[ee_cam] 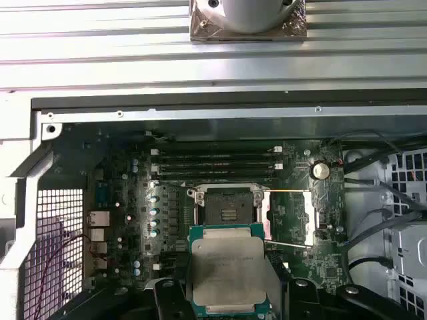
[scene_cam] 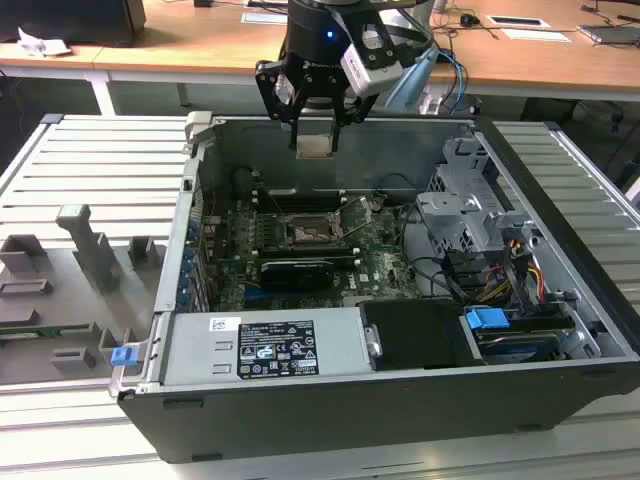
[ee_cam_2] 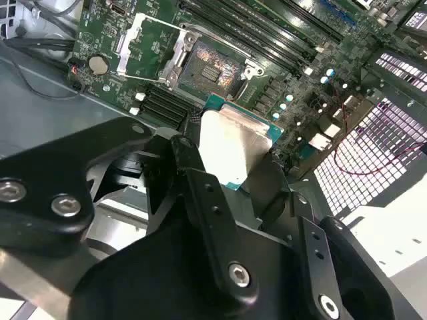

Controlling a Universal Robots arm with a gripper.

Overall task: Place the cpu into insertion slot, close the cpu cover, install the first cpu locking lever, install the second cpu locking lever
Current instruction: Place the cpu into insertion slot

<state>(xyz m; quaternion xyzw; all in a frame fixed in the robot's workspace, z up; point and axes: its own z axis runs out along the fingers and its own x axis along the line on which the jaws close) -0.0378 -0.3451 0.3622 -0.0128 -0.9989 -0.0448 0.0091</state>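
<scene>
The gripper [scene_cam: 316,136] is clamped on the chip [scene_cam: 316,148], holding it flat at the upper centre of the exterior view, above the case [scene_cam: 330,420]; the socket [scene_cam: 305,232] lies bare at mid-frame; its cover plate [scene_cam: 357,214] stands open towards the exterior view's right, seemingly to leave the way clear.

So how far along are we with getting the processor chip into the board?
Early on. Done: the cover is flipped open beside the socket, which sits empty. In hand: the fingers of the gripper are shut on the chip, held above the open computer case. Left: seating the chip, closing the cover and fastening both locks.
</scene>
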